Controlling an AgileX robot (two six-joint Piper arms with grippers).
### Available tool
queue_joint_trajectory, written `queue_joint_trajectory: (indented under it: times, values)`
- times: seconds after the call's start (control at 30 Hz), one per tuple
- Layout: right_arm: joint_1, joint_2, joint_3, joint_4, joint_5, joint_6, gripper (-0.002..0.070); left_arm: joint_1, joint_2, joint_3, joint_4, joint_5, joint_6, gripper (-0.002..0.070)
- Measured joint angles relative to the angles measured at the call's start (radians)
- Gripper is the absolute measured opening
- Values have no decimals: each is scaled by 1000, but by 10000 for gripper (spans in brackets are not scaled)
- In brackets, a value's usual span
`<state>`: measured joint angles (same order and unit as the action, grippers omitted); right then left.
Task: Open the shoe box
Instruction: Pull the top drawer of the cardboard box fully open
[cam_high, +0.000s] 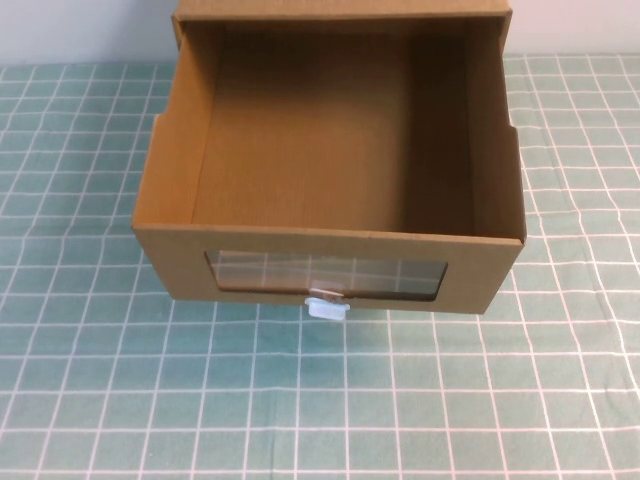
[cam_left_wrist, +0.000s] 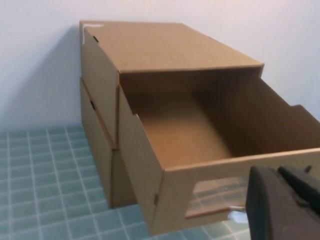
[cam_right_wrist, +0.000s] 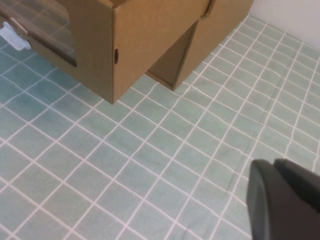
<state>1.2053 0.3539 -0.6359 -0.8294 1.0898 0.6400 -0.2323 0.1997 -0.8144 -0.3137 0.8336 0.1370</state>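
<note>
Brown cardboard shoe box (cam_left_wrist: 160, 45), drawer (cam_high: 170, 170) pulled out twd robot, empty inside; clear window (cam_high: 325, 272) & white pull tab (cam_high: 326, 306) on front.

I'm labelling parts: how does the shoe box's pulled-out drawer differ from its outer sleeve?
The drawer is open-topped; the outer sleeve has a closed top. The drawer's front carries a clear window and white pull tab; the sleeve shows neither. The drawer juts toward the robot; the sleeve sits behind it. Both are brown cardboard. The left gripper hangs near the drawer's front; the right gripper, shut, is over the tablecloth, apart from both.
</note>
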Motion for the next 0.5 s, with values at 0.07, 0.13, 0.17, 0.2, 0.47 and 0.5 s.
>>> queue_joint_trajectory:
  times: [0.07, 0.13, 0.17, 0.2, 0.47, 0.5]
  values:
    - [0, 0, 0, 0, 0, 0, -13, 0, 0, 2, 17, -23, 17, -6]
    - [0, 0, 0, 0, 0, 0, -14, 0, 0, 2, 75, -43, 44, -5]
    - [0, 0, 0, 0, 0, 0, -14, 0, 0, 2, 117, -51, 56, -5]
    - [0, 0, 0, 0, 0, 0, -13, 0, 0, 5, 157, -57, 61, -5]
    - [0, 0, 0, 2, 0, 0, -13, 0, 0, 173, 381, -185, 63, -5]
    - [0, 0, 0, 2, 0, 0, -13, 0, -2, 205, 383, -215, 55, -6]
